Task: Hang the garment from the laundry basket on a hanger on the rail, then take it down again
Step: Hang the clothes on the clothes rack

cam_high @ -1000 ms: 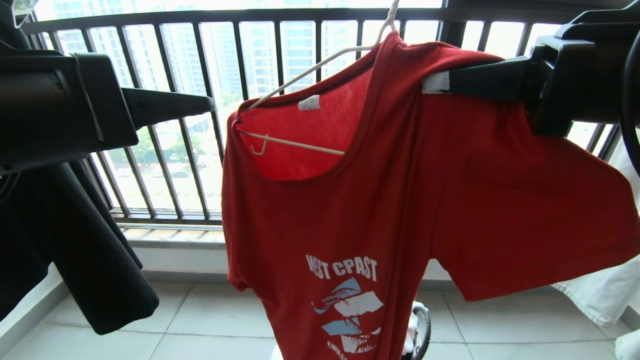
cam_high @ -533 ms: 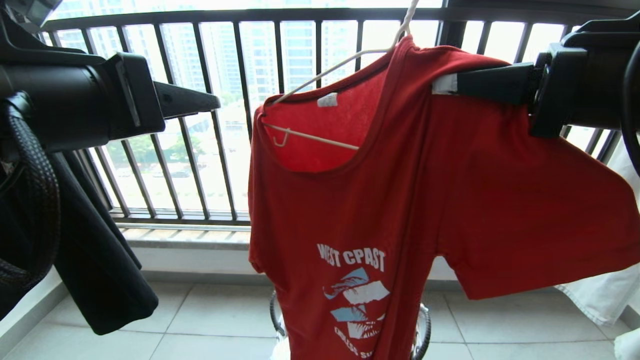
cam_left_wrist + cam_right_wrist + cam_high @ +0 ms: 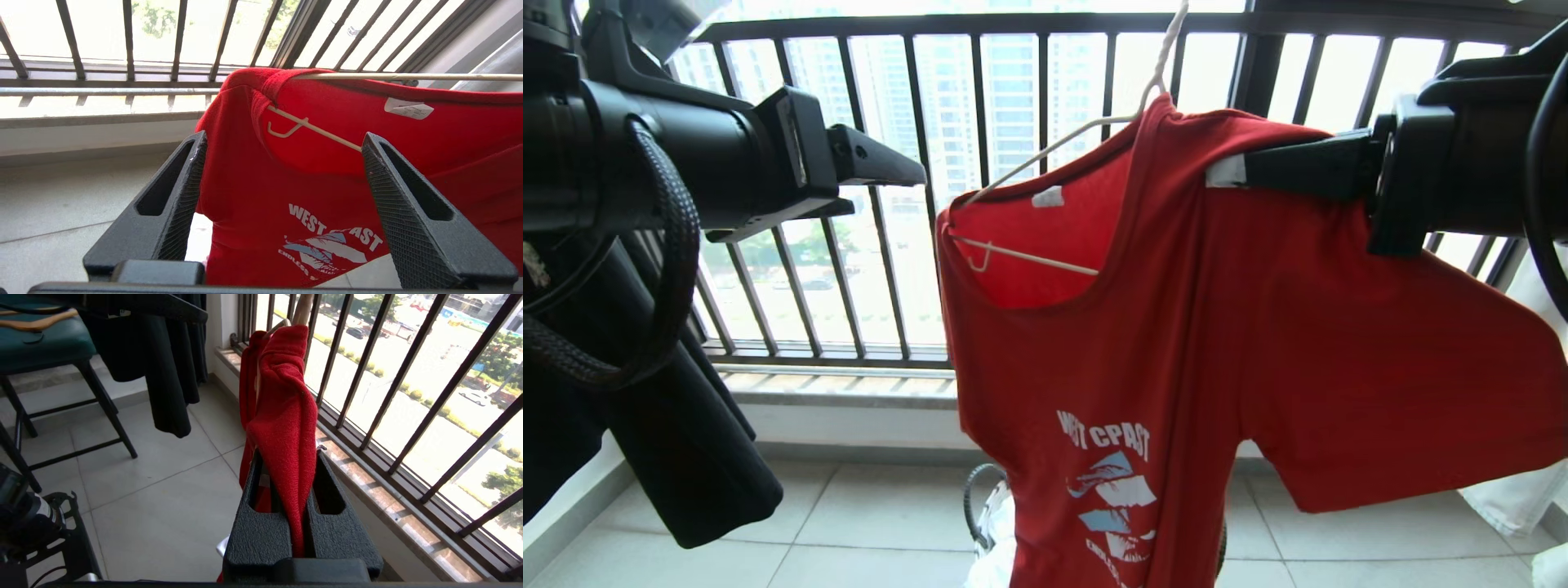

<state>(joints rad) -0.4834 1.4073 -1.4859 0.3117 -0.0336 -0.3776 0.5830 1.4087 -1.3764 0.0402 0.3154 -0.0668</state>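
The garment [image 3: 1176, 343], a red T-shirt with a white chest print, hangs on the thin off-white hanger [image 3: 1029, 257], whose neck runs up out of the head view. My right gripper [image 3: 1223, 171] is shut on the shirt's shoulder; in the right wrist view a fold of the garment [image 3: 282, 408] is pinched in that gripper [image 3: 286, 455]. My left gripper [image 3: 890, 189] stands open to the left of the shirt, apart from it. Past this open gripper [image 3: 282, 139] I see the hanger [image 3: 314, 128] inside the collar. A dark loop of the laundry basket [image 3: 970, 502] shows below the shirt. The rail is out of view.
A black railing [image 3: 1013, 24] with vertical bars runs behind the shirt. A black garment [image 3: 670, 441] hangs at the left and white cloth [image 3: 1519, 498] at the right. A dark stool with a teal seat [image 3: 41, 347] stands on the tiled floor.
My left gripper has opened and its arm has swung in towards the shirt. The shirt's free side has shifted right. The right gripper has kept its hold.
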